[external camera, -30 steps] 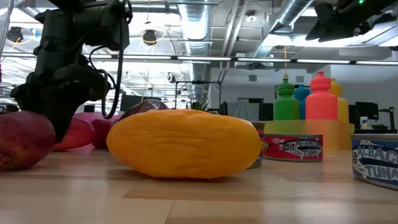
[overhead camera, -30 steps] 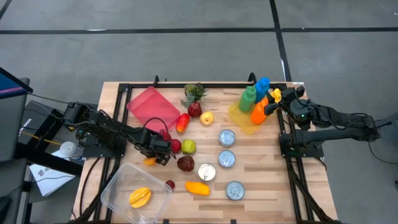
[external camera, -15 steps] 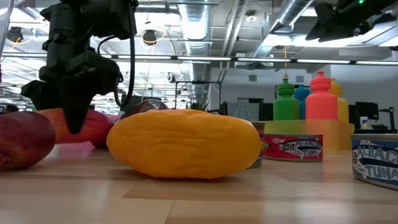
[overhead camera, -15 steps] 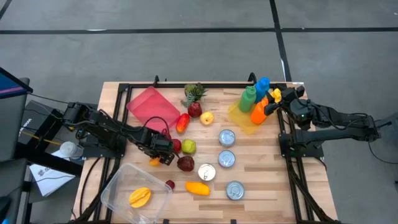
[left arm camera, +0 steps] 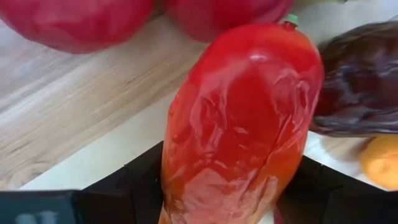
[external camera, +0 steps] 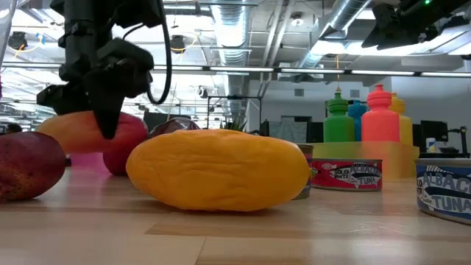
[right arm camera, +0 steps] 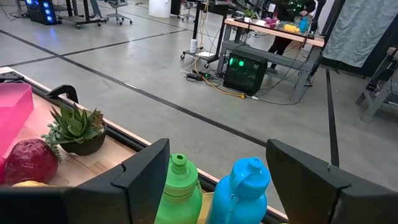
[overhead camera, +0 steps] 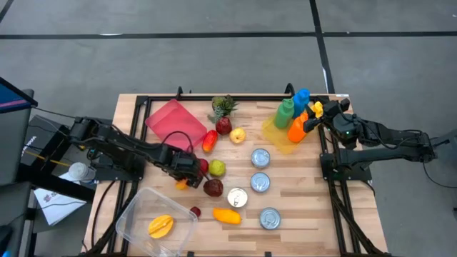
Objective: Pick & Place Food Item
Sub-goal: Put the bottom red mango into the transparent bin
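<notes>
Left gripper (overhead camera: 187,171), fingers closed on a red-orange pepper (left arm camera: 239,124), which hangs clear of the table (overhead camera: 307,193) above the other fruit, just beyond the clear tub (overhead camera: 143,221). Risk: the smooth, tapered pepper, seemingly held at one end only, may slip or swing free during transfer and fall among the fruit (overhead camera: 213,187) beneath. Right gripper (overhead camera: 316,114), fingers wide apart and holding nothing, waits beside the bottles (overhead camera: 294,114).
</notes>
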{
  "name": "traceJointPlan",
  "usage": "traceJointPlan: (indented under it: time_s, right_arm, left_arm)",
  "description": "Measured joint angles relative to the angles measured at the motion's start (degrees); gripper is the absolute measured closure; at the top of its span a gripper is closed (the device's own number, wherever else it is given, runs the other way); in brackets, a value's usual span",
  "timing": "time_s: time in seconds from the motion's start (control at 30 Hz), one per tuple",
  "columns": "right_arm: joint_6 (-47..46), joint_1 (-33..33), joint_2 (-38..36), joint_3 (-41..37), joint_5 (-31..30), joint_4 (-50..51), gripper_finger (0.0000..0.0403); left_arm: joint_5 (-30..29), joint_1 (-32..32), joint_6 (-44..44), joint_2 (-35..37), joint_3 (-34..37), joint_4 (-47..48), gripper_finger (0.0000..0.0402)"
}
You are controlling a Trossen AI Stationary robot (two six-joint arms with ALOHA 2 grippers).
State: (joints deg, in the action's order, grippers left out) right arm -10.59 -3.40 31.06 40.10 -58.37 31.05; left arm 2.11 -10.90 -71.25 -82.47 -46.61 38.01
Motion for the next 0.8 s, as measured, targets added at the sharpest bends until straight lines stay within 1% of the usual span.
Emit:
traceJointPlan:
  time_s: [0.27, 0.57, 0.8]
  right_arm:
    - [0.0, 0.0, 0.0, 0.0, 0.0, 0.0, 0.0143]
    - [0.0, 0.0, 0.0, 0.0, 0.0, 0.0, 0.0143]
    - [0.0, 0.0, 0.0, 0.0, 0.0, 0.0, 0.0143]
  left_arm:
    - [-3.3, 1.3, -2.5, 7.0, 0.0, -1.7, 0.0168]
    - [-6.7, 3.6, -2.6, 15.7, 0.0, -8.4, 0.0168]
    - [-7.3, 5.0, -2.6, 19.5, 0.0, -15.1, 0.0169]
